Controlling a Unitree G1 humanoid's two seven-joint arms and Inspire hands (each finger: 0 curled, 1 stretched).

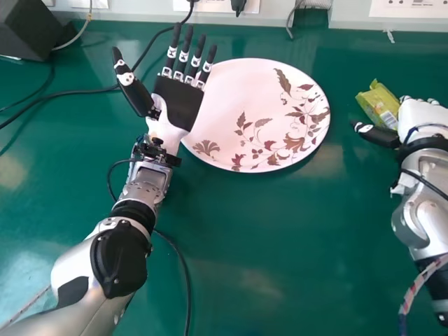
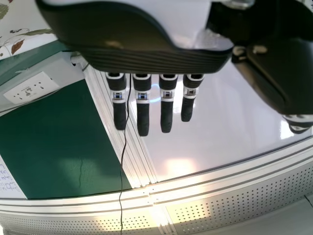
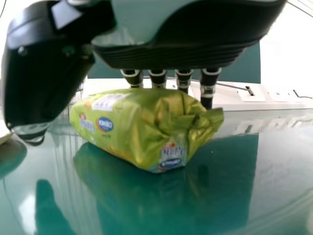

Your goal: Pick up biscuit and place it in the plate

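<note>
The biggest thing is the shiny green bench [image 1: 280,259]. From its near left corner, a silver, white and black robot arm [image 1: 108,269] leans in toward the far edge. Its left hand [image 1: 180,98] is wide open, palm up, with straight fingers spread apart and nothing in it. It covers part of the left rim of the big, round, pale pink plate with brown leaves and flowers [image 1: 238,105]. The plate is in the middle of the bench, closer to the far edge.

Another silver and white arm [image 1: 427,210] comes along the right edge. Its right hand [image 1: 423,119] is open around the packet, with the thumb held out wide and the fingers behind the packet, not wrapped round it. The thumb pokes out toward the plate, on the near side of the gap between plate and packet.

A dark, chunky box [image 1: 28,31] sits by the far left corner. The shiny yellow-green biscuit packet [image 1: 379,101] lies on the bench, right of the plate, near the right edge. Thin black cords [image 1: 73,93] run from the far edge, behind the left hand, to the left edge. White socket plates [image 1: 402,8] are just past the far edge.
</note>
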